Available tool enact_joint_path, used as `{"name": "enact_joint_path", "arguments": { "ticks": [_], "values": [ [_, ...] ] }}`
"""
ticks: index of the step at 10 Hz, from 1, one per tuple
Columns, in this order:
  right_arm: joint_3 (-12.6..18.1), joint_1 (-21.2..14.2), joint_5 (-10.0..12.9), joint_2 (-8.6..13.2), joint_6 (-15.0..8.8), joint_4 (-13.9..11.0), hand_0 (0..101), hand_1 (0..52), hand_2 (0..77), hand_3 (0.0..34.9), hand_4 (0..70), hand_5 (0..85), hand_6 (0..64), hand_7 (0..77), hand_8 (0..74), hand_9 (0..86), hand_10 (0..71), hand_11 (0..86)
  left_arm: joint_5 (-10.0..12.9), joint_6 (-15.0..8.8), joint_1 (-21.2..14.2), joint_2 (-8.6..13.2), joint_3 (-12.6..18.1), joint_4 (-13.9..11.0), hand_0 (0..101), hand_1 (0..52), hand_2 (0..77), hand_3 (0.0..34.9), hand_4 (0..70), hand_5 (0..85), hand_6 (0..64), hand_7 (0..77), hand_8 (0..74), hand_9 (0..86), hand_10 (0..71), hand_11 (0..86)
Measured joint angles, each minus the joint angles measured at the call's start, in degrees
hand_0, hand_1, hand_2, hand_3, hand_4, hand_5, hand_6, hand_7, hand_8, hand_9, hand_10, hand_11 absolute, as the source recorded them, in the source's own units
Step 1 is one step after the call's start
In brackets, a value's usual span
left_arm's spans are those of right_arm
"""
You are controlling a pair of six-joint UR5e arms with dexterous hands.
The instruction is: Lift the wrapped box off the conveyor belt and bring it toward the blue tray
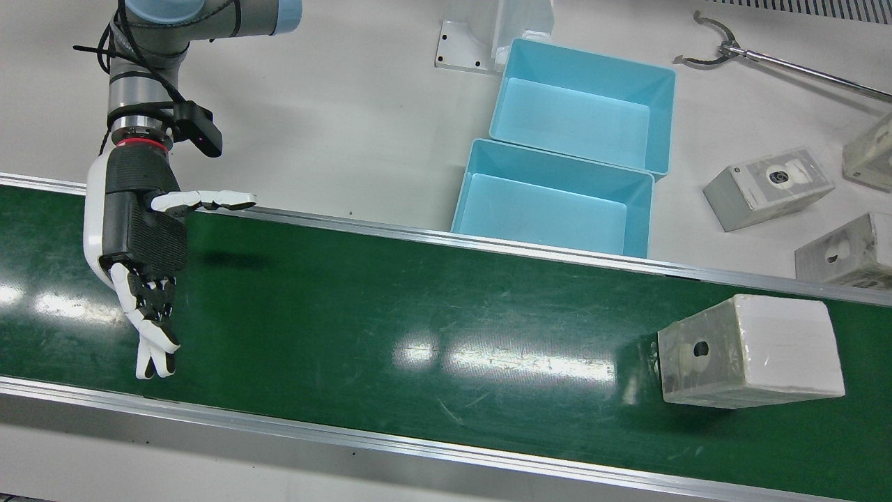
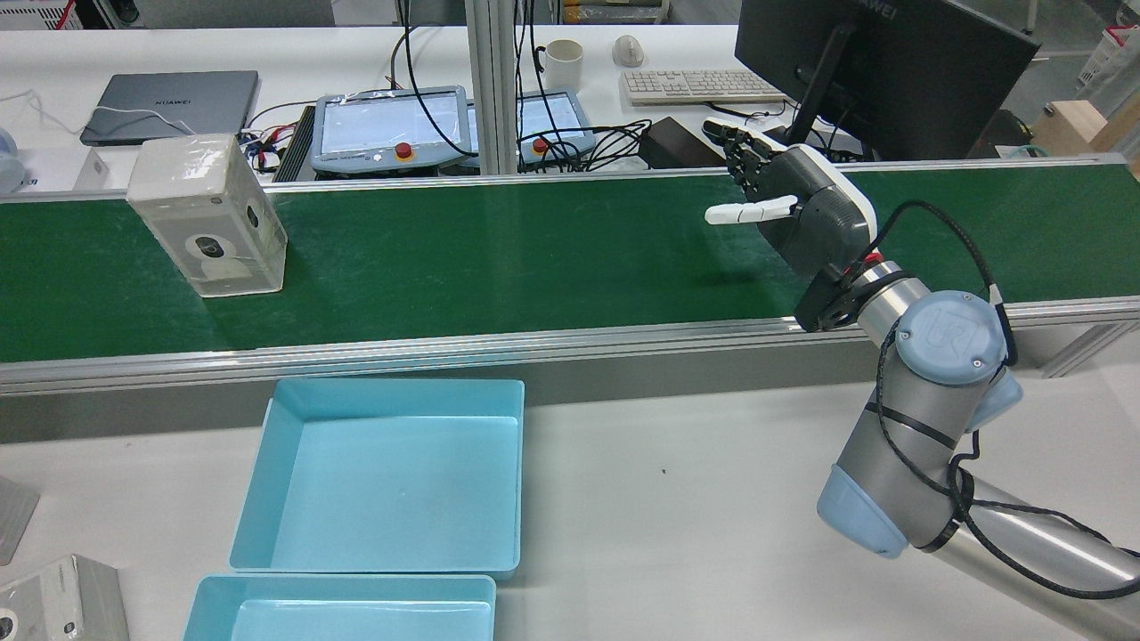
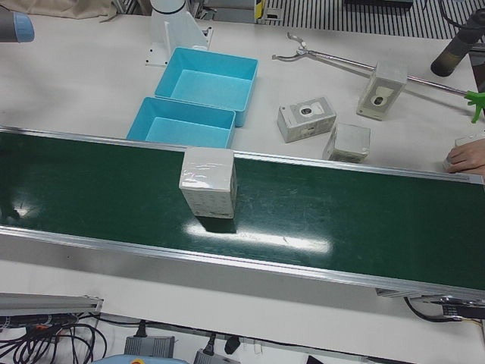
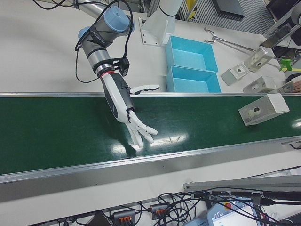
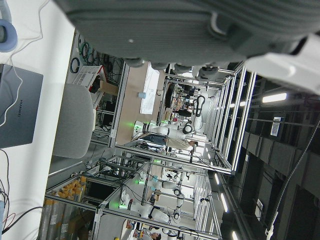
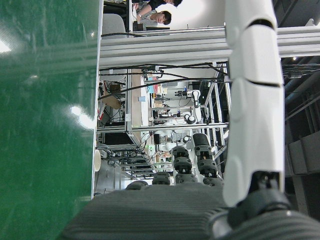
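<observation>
The wrapped box (image 1: 749, 351) stands on the green conveyor belt (image 1: 418, 314); it also shows in the rear view (image 2: 209, 214), the left-front view (image 3: 208, 182) and the right-front view (image 4: 263, 109). My right hand (image 1: 143, 244) is open and empty, fingers spread, over the other end of the belt, far from the box; the rear view (image 2: 806, 209) and right-front view (image 4: 124, 101) show it too. The blue tray (image 1: 463, 195) sits on the white table beside the belt. My left hand (image 5: 175, 25) shows only as a palm in its own view, holding nothing.
A second blue tray (image 1: 658, 118) sits behind the first. Several other wrapped boxes (image 1: 766, 187) and a metal grabber tool (image 1: 725, 49) lie on the table near the trays. A person's hand (image 3: 462, 158) rests at the table edge. Aluminium rails (image 1: 488, 244) border the belt.
</observation>
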Motion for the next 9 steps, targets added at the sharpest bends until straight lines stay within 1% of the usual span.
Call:
{"name": "enact_joint_path", "arguments": {
  "ticks": [7, 9],
  "values": [
    [0.0, 0.1, -0.1, -0.1, 0.2, 0.0, 49, 16.4, 9.8, 0.0, 9.8, 16.9, 3.3, 2.7, 0.0, 2.7, 0.0, 1.1, 0.0, 0.0, 0.0, 0.0, 0.0, 0.0, 0, 0.0, 0.5, 0.0, 0.0, 1.1, 0.5, 0.5, 0.5, 0.0, 0.5, 0.5],
    [0.0, 0.1, 0.0, -0.7, 0.7, 0.0, 49, 16.4, 9.8, 0.0, 9.3, 16.9, 3.3, 2.7, 0.0, 2.7, 0.0, 1.1, 0.0, 0.0, 0.0, 0.0, 0.0, 0.0, 0, 0.0, 1.1, 0.0, 0.0, 1.1, 0.5, 0.5, 0.5, 0.0, 0.5, 0.5]
  ]
}}
